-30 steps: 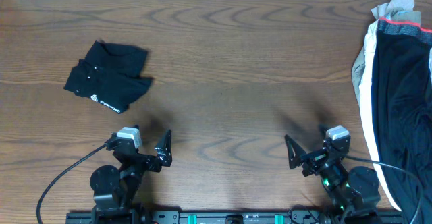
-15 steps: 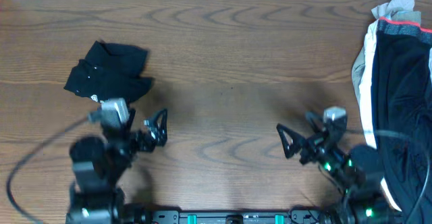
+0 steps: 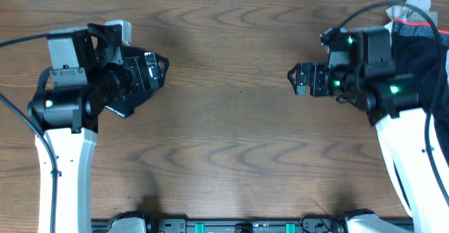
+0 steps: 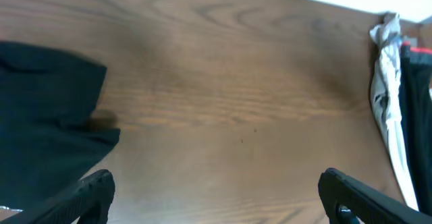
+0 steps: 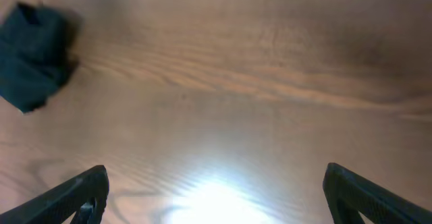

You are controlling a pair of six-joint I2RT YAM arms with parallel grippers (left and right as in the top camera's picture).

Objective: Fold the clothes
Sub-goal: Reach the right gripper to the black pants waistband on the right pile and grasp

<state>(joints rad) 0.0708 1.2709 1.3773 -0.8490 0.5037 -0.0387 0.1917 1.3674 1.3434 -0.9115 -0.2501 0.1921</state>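
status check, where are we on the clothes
Left hand open, by black garment. Right hand open, near clothes pile. Nothing gripped, nothing blocking.

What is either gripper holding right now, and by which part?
Nothing. Left gripper and right gripper are both open and empty; the folded black garment lies ungripped on the wooden table.

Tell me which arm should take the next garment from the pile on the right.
Right, probably: the right gripper hangs open nearer the clothes pile; the left gripper is across the table by the black garment.
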